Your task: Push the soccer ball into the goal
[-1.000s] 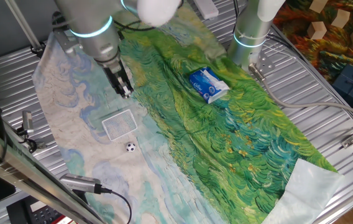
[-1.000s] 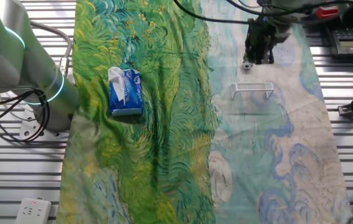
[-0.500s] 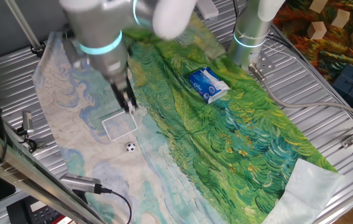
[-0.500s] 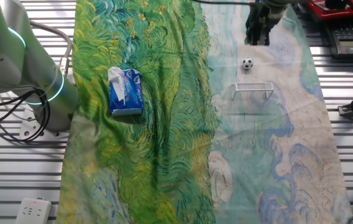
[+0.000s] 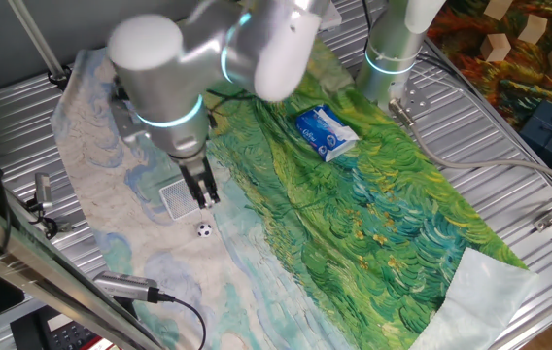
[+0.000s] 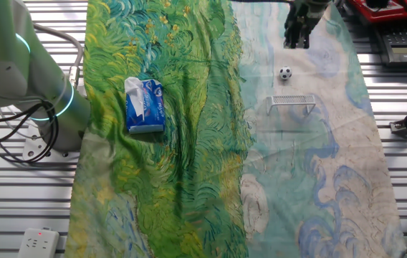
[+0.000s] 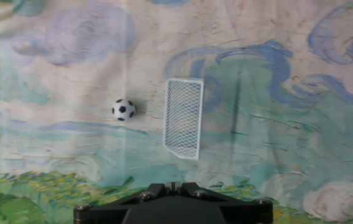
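Note:
The soccer ball (image 5: 204,230) is a tiny white ball with black patches on the pale part of the painted cloth. The goal (image 5: 175,198), small and of white mesh, stands just behind it, partly covered by my gripper (image 5: 203,196). In the other fixed view the ball (image 6: 284,73) lies between the goal (image 6: 294,103) and my gripper (image 6: 294,39), which hangs above the cloth with its fingers together and empty. In the hand view the ball (image 7: 123,109) lies a short way left of the goal (image 7: 184,118), and my gripper (image 7: 172,185) shows at the bottom edge.
A blue-and-white packet (image 5: 325,132) lies on the green part of the cloth, also in the other fixed view (image 6: 145,105). A second arm's base (image 5: 393,58) stands at the back. Wooden blocks (image 5: 509,39) sit far right. A cable and camera (image 5: 125,285) lie at the front left.
My gripper has moved toward the ball's side of the goal. The ball, hidden by the hand in the other fixed view a second ago, now shows. Ball and goal have not moved.

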